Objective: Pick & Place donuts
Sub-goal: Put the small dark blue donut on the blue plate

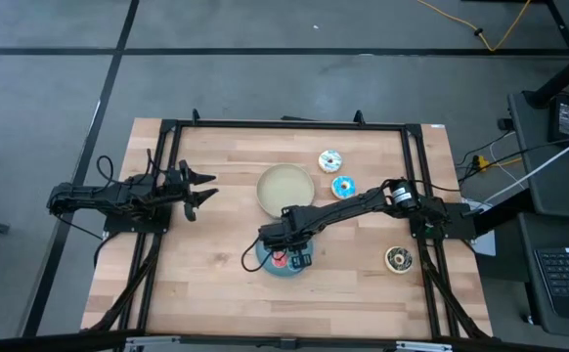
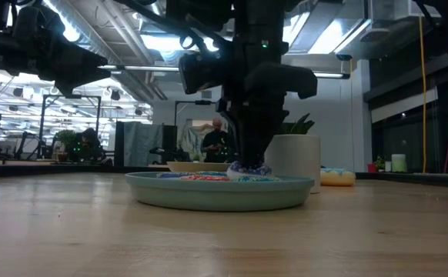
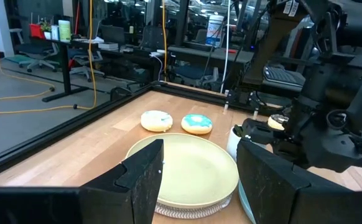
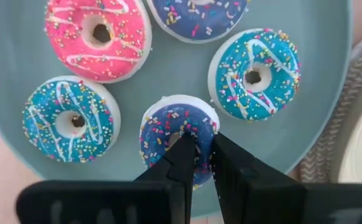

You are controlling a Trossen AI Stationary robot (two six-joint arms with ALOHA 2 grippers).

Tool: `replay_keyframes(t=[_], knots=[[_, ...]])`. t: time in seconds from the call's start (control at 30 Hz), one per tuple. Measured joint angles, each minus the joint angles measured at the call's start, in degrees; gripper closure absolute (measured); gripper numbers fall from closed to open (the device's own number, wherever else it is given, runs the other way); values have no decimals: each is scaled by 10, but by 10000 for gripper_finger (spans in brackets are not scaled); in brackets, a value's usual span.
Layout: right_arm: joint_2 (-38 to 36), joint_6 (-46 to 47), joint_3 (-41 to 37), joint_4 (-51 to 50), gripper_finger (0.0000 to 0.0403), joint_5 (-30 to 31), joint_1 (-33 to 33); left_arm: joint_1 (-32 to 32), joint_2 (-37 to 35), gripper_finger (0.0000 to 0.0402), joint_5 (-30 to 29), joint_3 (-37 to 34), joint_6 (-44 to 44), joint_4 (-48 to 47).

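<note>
A teal plate [image 1: 265, 264] near the table's middle front holds several small sprinkled donuts: a pink one [image 4: 97, 34], two light-blue ones [image 4: 69, 118] and two dark-blue ones [image 4: 255, 71]. My right gripper [image 4: 201, 146] points down over the plate, shut on a dark-blue donut [image 4: 168, 124]. A white-iced donut [image 1: 330, 159] and a light-blue-iced donut [image 1: 343, 187] lie on the wood right of the cream plate [image 1: 285, 188]. A dark brown donut [image 1: 399, 259] lies at the front right. My left gripper [image 1: 204, 188] waits open at the table's left. My right gripper holds the dark-blue donut by the side of its ring [image 4: 207, 127] nearest the fingers. One finger [image 4: 182, 149] stands at the hole, the other [image 4: 226, 155] at the outer edge. The fingers come from above, pointing down. The donut sits at the plate's rim height [image 2: 249, 170]; resting or lifted, I cannot tell.
The other small donuts lie close around the held one on the teal plate [image 4: 318, 124]. The cream plate [image 3: 187, 168] stands just beyond it. A white pot [image 2: 297, 158] shows behind the plate in the low view. Bare wood lies to the front left.
</note>
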Motion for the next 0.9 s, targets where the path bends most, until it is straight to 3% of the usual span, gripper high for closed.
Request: replay_keyframes(t=[0.37, 0.73, 0.9], knots=[[0, 2, 0, 7, 346, -2, 0, 0, 0, 205, 0, 0, 0, 0], [0, 3, 0, 7, 285, -7, 0, 0, 0, 205, 0, 0, 0, 0], [0, 4, 0, 11, 277, -3, 0, 0, 0, 205, 0, 0, 0, 0]])
